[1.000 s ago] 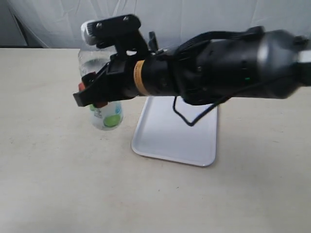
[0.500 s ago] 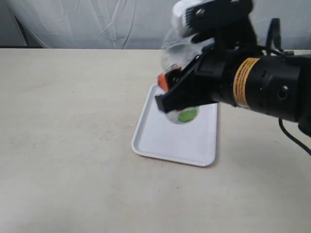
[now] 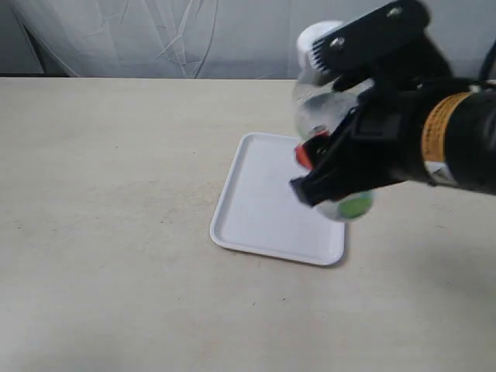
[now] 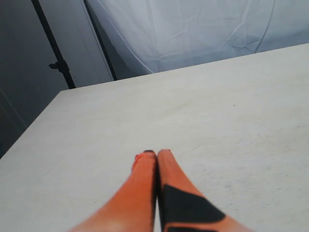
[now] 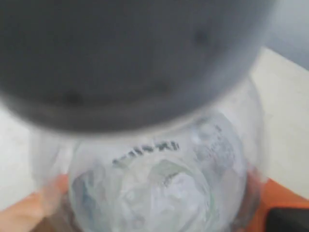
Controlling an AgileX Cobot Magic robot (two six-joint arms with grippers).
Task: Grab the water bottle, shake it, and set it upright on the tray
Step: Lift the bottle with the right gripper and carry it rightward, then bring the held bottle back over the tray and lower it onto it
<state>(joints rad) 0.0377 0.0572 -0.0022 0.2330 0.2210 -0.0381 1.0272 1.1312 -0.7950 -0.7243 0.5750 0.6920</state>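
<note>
The water bottle (image 3: pixel 325 112) hangs in the air, roughly upright, its white cap (image 3: pixel 318 37) at the top and its green-marked base (image 3: pixel 353 208) just past the tray's right rim. My right gripper (image 3: pixel 329 167) is shut on its middle, orange fingers on both sides. In the right wrist view the clear bottle (image 5: pixel 164 179) fills the frame between the orange fingers (image 5: pixel 34 208). The white tray (image 3: pixel 263 209) lies flat on the table, bare. My left gripper (image 4: pixel 155 154) is shut on nothing, well above bare table; the exterior view does not show it.
The beige table (image 3: pixel 101 194) spreads wide to the left of the tray and in front of it. A white curtain (image 3: pixel 194 35) hangs behind the table's far edge. A dark stand (image 4: pixel 58 63) rises beyond the table in the left wrist view.
My right arm has swung the bottle from left of the tray rightward across it, and the bottle now hangs at the tray's right edge.
</note>
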